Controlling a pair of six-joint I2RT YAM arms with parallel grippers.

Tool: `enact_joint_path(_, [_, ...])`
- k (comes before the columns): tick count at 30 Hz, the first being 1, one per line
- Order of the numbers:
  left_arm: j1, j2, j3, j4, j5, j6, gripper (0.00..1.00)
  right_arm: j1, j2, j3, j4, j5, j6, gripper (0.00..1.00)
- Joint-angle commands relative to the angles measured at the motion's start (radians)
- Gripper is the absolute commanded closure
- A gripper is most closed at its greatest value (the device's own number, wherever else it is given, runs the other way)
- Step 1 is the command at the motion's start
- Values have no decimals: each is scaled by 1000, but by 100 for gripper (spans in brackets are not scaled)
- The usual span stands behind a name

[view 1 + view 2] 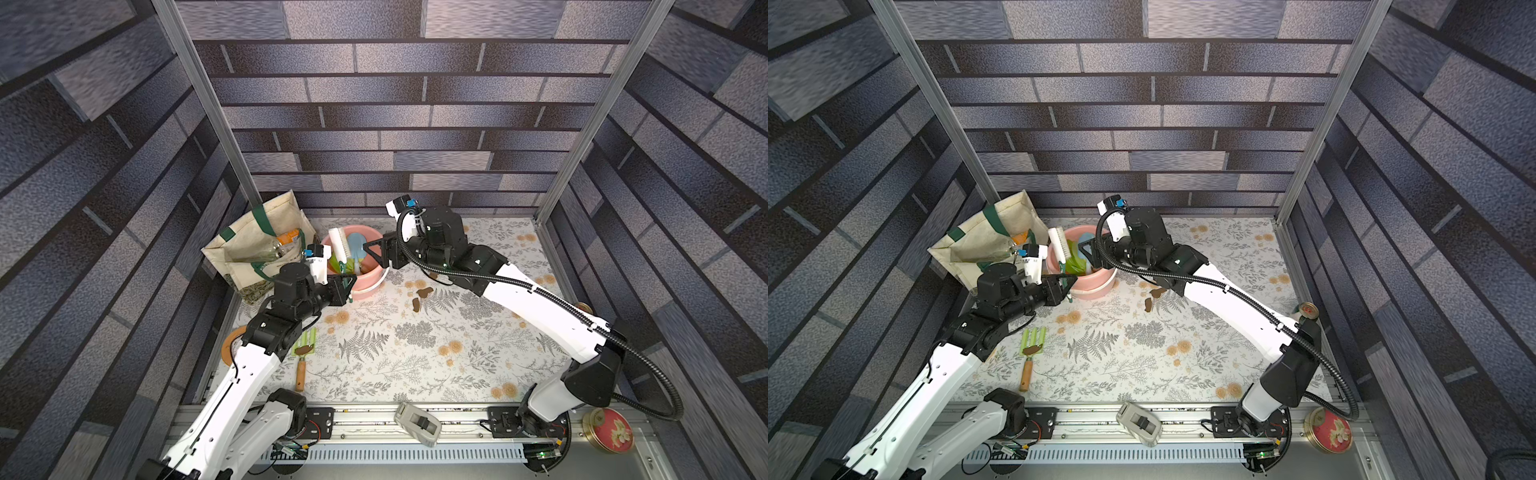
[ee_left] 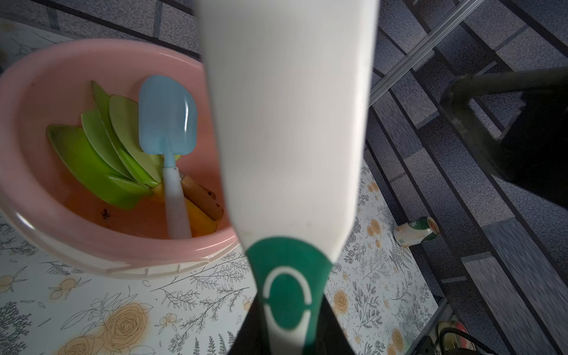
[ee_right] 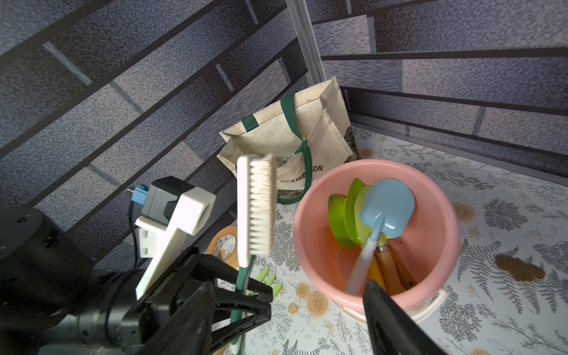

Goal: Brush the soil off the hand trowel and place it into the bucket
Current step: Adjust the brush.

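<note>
Trowel [image 3: 387,209] in the bucket [image 3: 430,233] looks light, stiff, slick; take its white handle. Right gripper [image 1: 372,252] at the bucket rim gapes empty; left gripper [image 1: 347,286] clamps the brush [image 3: 256,209].

Cream tote bag [image 3: 270,138]: dark capital print on the side, in the right wrist view. Reads "EXHIBI", then a green strap crosses it, then "ON". Smaller line beside it is too blurred to read.

Upright can [image 2: 415,231]: green lettering, illegible.

Bucket [image 3: 378,162]: small mark on the whitish band, unreadable.
</note>
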Motion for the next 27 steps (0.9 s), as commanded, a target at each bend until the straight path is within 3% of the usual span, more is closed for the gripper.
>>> enact_joint_path(1, [-25, 34, 55, 53, -7, 63, 97, 2, -23, -16, 16, -65, 15, 23])
enact_joint_path(9, [-58, 106, 100, 83, -7, 85, 97, 3, -7, -25, -6, -59, 28, 23])
enact_joint_path(13, [-98, 121, 115, 81, -68, 106, 96, 2, 15, -21, -13, -26, 66, 25])
enact_joint_path(19, [-161, 134, 113, 129, -132, 127, 96, 2, 57, -8, -11, 2, 165, 35])
enact_joint_path(27, [-165, 163, 117, 190, -180, 119, 96, 1, 61, -32, -16, 36, 244, 45])
